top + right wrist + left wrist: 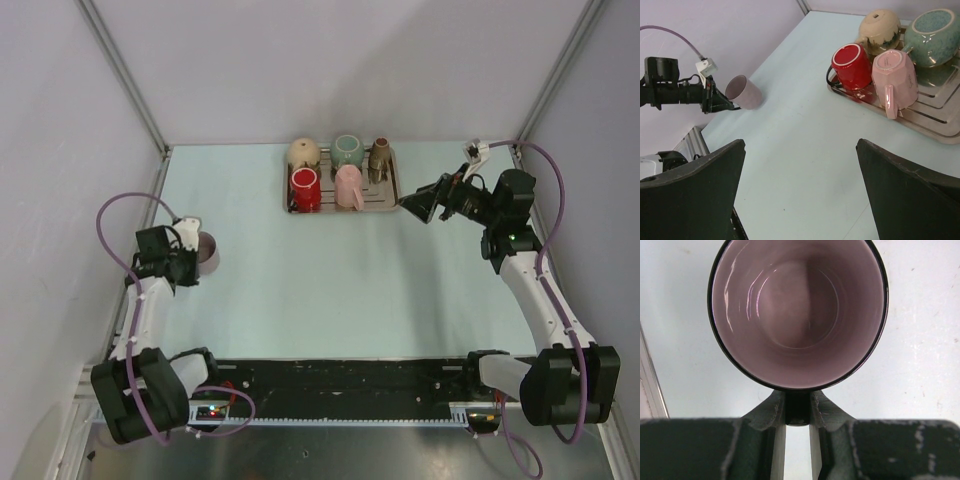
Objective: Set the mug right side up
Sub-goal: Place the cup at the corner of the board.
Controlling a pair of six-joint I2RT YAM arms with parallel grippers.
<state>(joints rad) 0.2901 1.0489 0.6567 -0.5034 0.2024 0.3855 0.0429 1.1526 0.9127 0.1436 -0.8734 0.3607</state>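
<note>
While in one claw [797,415] — one mug [797,315].

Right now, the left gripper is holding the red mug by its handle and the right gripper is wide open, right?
Not quite. The left gripper holds the mauve mug by its handle, not the red mug, which sits on the tray. The left wrist view shows it. The right gripper is wide open.

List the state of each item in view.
purple mug, tipped sideways, clamped in left pincer
right pincer, open, empty
red mug, bottom up on tray
pink mug, bottom up on tray
green mug, bottom up on tray
cream mug, bottom up on tray
brown item, too small to tell
</note>
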